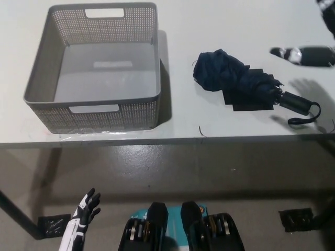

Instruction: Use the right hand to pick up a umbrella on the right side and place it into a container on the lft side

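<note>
A folded dark navy umbrella (238,81) lies on the white table (220,31), right of centre, its black handle (296,103) and wrist strap pointing right. An empty grey perforated basket (97,68) stands on the table's left part. My black right hand (309,52) hovers above the table at the far right edge, up and right of the umbrella's handle, fingers apart and holding nothing; most of it is cut off by the frame. My white left hand (84,214) hangs low at the lower left, below the table, fingers spread.
The table's front edge (157,140) runs across the middle of the view, with grey floor below it. A black foot plate (296,219) of the table sits on the floor at the lower right.
</note>
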Motion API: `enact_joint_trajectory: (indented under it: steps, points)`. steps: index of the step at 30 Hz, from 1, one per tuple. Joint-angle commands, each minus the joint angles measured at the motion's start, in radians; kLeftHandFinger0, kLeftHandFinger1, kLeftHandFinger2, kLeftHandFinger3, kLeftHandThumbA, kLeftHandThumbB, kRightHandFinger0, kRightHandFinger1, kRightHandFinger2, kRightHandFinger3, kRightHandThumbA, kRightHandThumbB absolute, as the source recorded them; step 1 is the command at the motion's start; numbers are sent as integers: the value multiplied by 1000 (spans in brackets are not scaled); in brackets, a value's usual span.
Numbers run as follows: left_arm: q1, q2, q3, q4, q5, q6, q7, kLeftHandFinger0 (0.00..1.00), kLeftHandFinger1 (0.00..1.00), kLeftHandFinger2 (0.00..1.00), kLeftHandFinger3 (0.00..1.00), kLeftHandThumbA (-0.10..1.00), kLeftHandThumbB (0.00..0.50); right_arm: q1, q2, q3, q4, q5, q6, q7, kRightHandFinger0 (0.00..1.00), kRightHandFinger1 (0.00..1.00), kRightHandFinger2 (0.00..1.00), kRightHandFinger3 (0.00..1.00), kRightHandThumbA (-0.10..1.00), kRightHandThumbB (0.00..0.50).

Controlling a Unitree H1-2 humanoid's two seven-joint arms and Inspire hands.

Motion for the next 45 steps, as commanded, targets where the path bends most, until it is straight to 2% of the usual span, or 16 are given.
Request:
enact_joint_trajectory:
  steps: [1,5,17,23,30,31,32,33,38,41,43,45]
  points:
    - [-7,16,1,-13,-17,-30,-15,1000,1000,1000,1000,1000,126,-234,-38,95,175,-20,113,205,1000,1000,1000,1000,977,456]
    - [-3,13,1,-21,-33,-20,-22,1000,1000,1000,1000,1000,127,-321,3,143,341,-11,90,186,1000,1000,1000,1000,1000,500]
    - [10,10,3,-4,-37,-37,-27,1000,1000,1000,1000,1000,139,-539,102,296,753,-13,66,256,1000,1000,1000,1000,1000,500]
    - [14,13,0,-3,-36,-47,-34,1000,1000,1000,1000,1000,143,-591,141,293,914,16,77,240,1000,1000,1000,1000,1000,500]
    - [27,9,-1,-11,-44,-43,-43,1000,1000,1000,1000,1000,148,-629,186,299,1147,17,7,172,1000,1000,1000,1000,1000,500]
    - [29,8,0,-13,-42,-43,-40,1000,1000,1000,1000,1000,147,-630,187,299,1160,17,-1,168,1000,1000,1000,1000,1000,500]
    - [30,8,-1,-11,-39,-47,-40,1000,1000,1000,1000,1000,144,-635,192,293,1188,23,-3,164,1000,1000,1000,1000,1000,453]
    - [35,7,-3,-19,-46,-41,-44,1000,1000,1000,1000,1000,134,-639,195,296,1216,21,-14,161,1000,1000,1000,1000,1000,474]
    - [50,7,-9,-29,-46,-49,-50,1000,1000,1000,1000,1000,129,-625,185,323,1246,-6,-42,132,1000,1000,1000,1000,1000,462]
    - [58,3,-13,-31,-45,-55,-53,1000,1000,1000,1000,1000,133,-608,164,354,1230,-34,-75,113,1000,1000,1000,1000,1000,493]
    - [63,1,-14,-34,-49,-54,-56,1000,1000,1000,1000,1000,136,-603,160,365,1232,-39,-80,95,1000,1000,1000,1000,1000,493]
    - [66,2,-15,-29,-45,-68,-57,1000,1000,1000,1000,1000,131,-596,155,362,1221,-27,-83,97,1000,1000,1000,1000,1000,464]
